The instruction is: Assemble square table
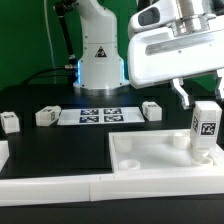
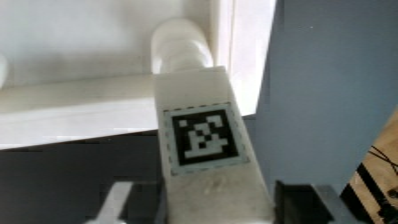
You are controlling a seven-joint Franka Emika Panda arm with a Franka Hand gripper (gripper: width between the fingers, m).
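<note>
A white square top (image 1: 140,160) was seen lying flat on the black table (image 1: 60,145). One leg block (image 1: 206,128) was held upright inside the square top, at its end toward the exterior view's right. The black and white tag on this leg block was turned toward the camera. The claw (image 1: 202,104) was hung just above the square top. It was closed part way around the leg block, with a dark finger (image 1: 182,97) on each side of it.

In the wrist view the same leg block (image 2: 199,140) was seen between the two fingers of the claw (image 2: 205,205). Its far end was pointed at a round bump on the square top (image 2: 71,100). The picture was blurry there, so the end only seemed to be touching the bump. It could not be told if it was pushed all the way in.

A second leg block (image 1: 152,110) was seen on the table just behind the square top. A third leg block (image 1: 47,116) was seen well apart from the square top, toward the exterior view's left. A fourth leg block (image 1: 10,122) was seen even farther from the square top on that same side. The marker board (image 1: 100,116) was laid flat behind the square top, a little toward the exterior view's left. A long white bar (image 1: 60,187) was laid just in front of the square top. The white robot base (image 1: 100,55) was seen far behind the square top.
</note>
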